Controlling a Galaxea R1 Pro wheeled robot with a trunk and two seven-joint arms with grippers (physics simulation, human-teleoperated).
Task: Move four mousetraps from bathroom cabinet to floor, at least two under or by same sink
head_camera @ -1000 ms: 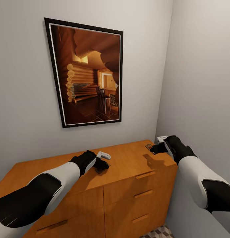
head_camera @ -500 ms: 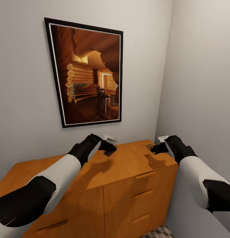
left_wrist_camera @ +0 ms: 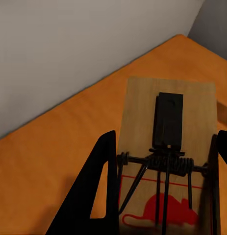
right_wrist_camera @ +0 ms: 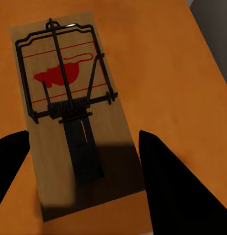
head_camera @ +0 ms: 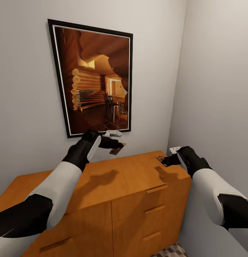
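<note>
Two mousetraps were seen at a wooden cabinet (head_camera: 131,185) set in a corner of pale grey walls, beneath a framed picture (head_camera: 93,78) of a log cabin interior. A patch of patterned floor (head_camera: 172,251) was glimpsed past the cabinet's bottom right corner. One mousetrap (left_wrist_camera: 167,142) was held clear above the cabinet top, near its back edge, clamped between the black fingers of the left gripper (head_camera: 115,144). The other mousetrap (right_wrist_camera: 74,117) lay flat at the back right corner of the cabinet top, with the fingers of the right gripper (head_camera: 166,160) spread apart on either side of it. In the head view that trap was largely hidden by the gripper, and its details could not be made out.
</note>
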